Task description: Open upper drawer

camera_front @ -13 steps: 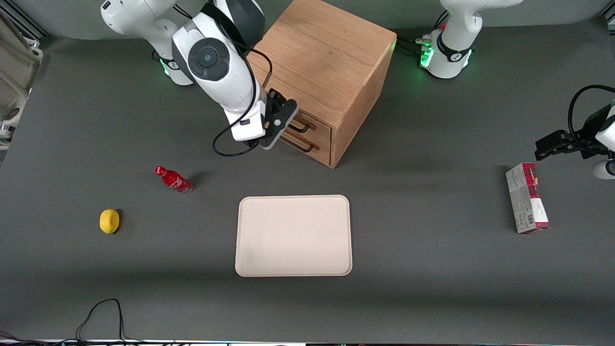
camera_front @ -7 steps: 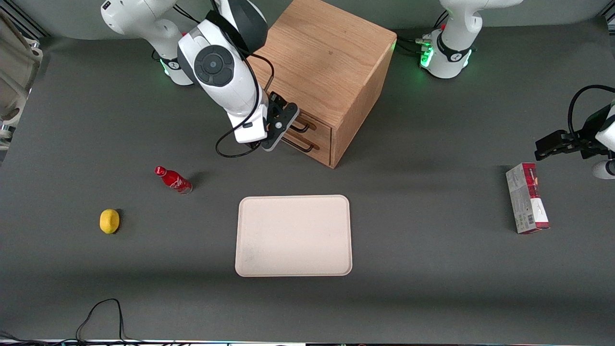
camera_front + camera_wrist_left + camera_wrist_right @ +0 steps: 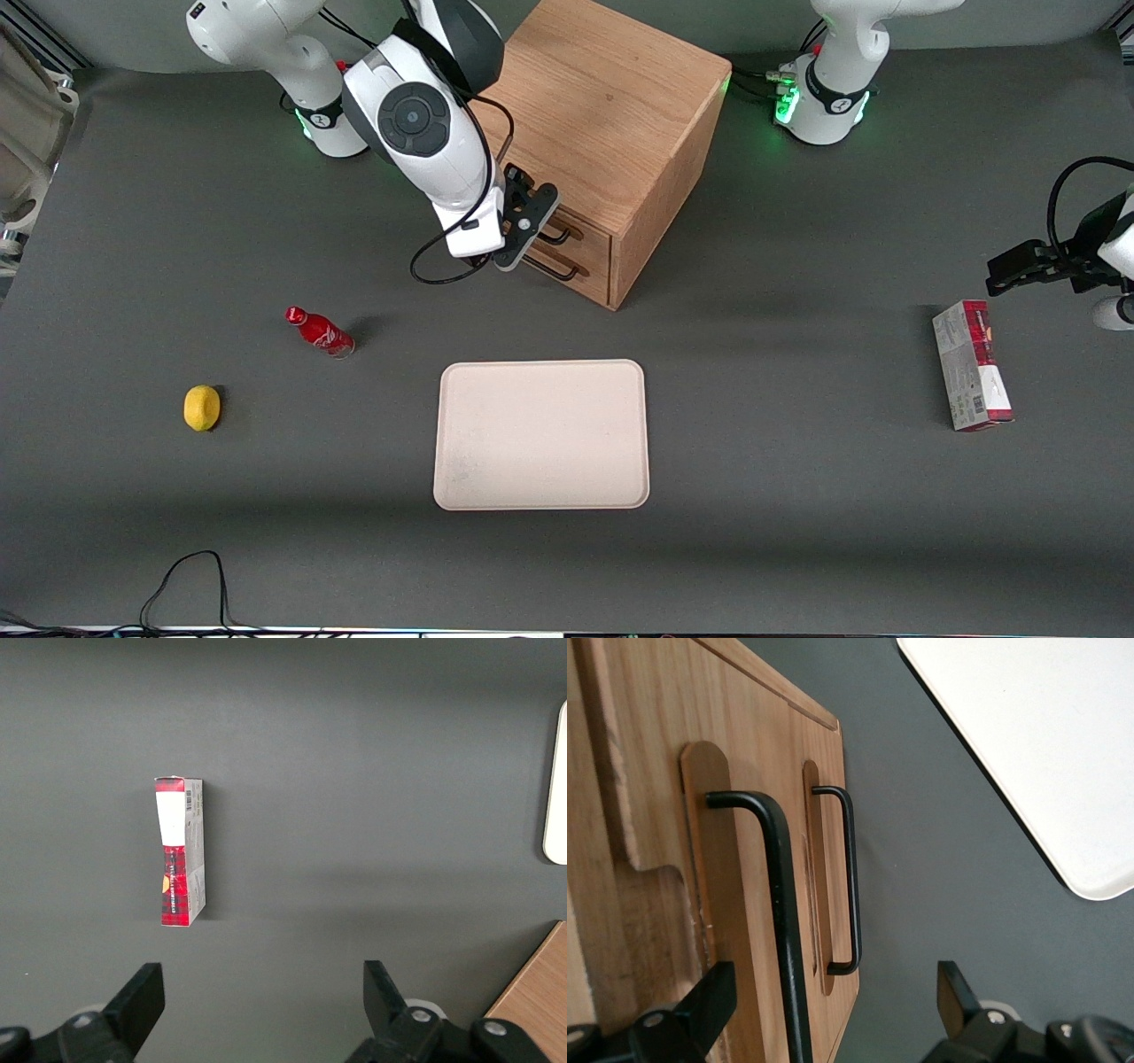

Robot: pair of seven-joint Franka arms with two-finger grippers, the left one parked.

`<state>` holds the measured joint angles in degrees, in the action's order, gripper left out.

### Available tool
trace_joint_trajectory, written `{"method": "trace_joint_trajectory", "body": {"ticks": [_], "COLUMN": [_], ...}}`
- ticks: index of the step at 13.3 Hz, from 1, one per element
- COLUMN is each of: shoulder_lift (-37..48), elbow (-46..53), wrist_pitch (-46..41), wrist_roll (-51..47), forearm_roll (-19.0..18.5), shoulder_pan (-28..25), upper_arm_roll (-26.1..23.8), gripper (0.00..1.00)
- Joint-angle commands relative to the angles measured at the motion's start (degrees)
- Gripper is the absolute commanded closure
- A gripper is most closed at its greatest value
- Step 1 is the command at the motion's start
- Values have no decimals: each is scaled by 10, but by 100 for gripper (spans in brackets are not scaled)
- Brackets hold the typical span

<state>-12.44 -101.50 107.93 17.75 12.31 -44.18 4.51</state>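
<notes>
The light oak cabinet (image 3: 602, 97) stands at the back of the table, its two drawers shut. The upper drawer (image 3: 588, 232) carries a black bar handle (image 3: 558, 236); the lower drawer has a like handle (image 3: 555, 268) beneath it. My right gripper (image 3: 524, 227) hangs right in front of the upper drawer, at handle height. In the right wrist view the gripper (image 3: 828, 1010) is open, and the upper drawer's thick black handle (image 3: 778, 904) runs between the fingers without touching either. The lower handle (image 3: 850, 877) shows farther off on the drawer front (image 3: 744, 797).
A cream tray (image 3: 540, 434) (image 3: 1045, 744) lies nearer the front camera than the cabinet. A red bottle (image 3: 319, 330) and a lemon (image 3: 202, 408) lie toward the working arm's end. A red and grey box (image 3: 971, 377) (image 3: 182, 850) lies toward the parked arm's end.
My gripper has moved in toward the cabinet front and slightly up, still open. The drawers have not moved.
</notes>
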Motion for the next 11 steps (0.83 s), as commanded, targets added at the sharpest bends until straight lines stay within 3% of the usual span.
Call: {"method": "trace_joint_trajectory", "body": {"ticks": [1,11], "shoulder_lift": [-7,-31], "elbow": [-16,-14], "wrist_pitch": [16,45], "wrist_roll": [16,17], "forearm_roll": [14,7], "shoulder_pan": [-2,0], "upper_arm_roll": [8,18], "gripper": [0,0]}}
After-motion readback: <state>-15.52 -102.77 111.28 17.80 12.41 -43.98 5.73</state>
